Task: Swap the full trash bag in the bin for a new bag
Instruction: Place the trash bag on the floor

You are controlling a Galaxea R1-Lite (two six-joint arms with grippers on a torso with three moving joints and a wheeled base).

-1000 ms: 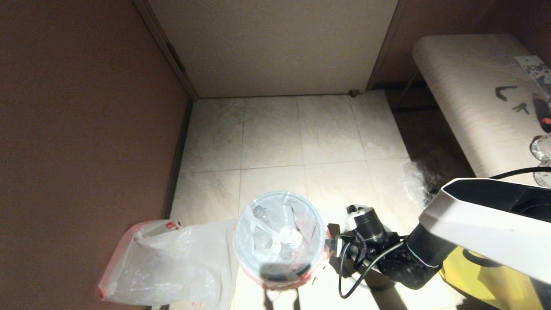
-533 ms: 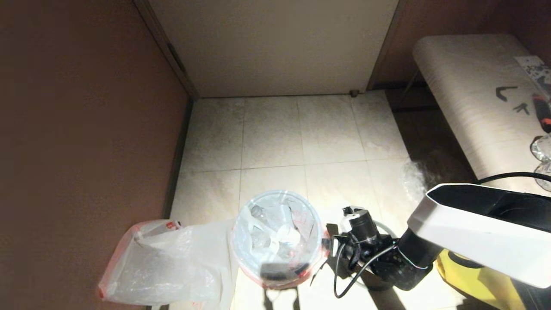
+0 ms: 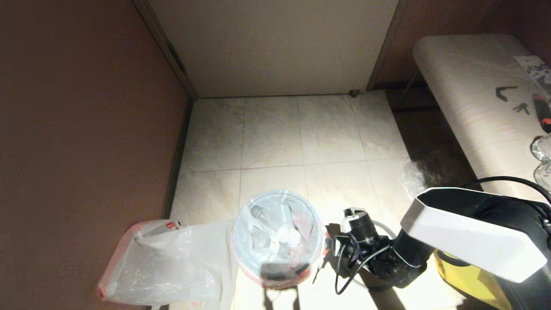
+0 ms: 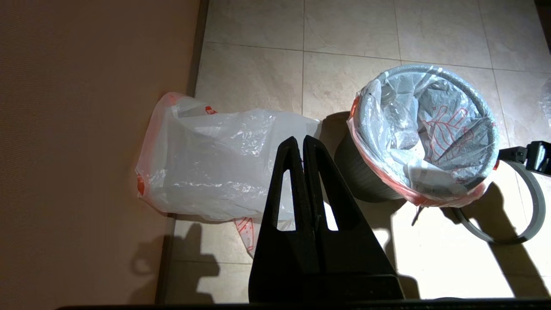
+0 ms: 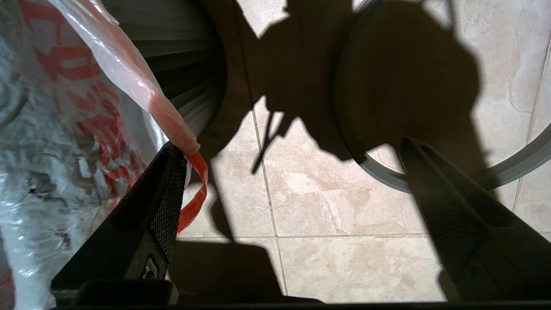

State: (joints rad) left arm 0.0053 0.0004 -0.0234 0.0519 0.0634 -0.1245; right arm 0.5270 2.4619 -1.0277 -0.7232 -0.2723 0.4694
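Pinkish-red edge of the full trash bag (image 5: 172,125) touches our spread right claw (image 5: 292,215) beside the bin (image 4: 361,181); next we'd pinch it. Left claw (image 4: 302,148) hangs pressed together.

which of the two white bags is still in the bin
The full trash bag, lumpy with red-printed wrappers, lines the bin. The new bag lies flat on the floor.

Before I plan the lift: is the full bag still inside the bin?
Yes. The full bag sits inside the bin, its red edge folded over the rim.
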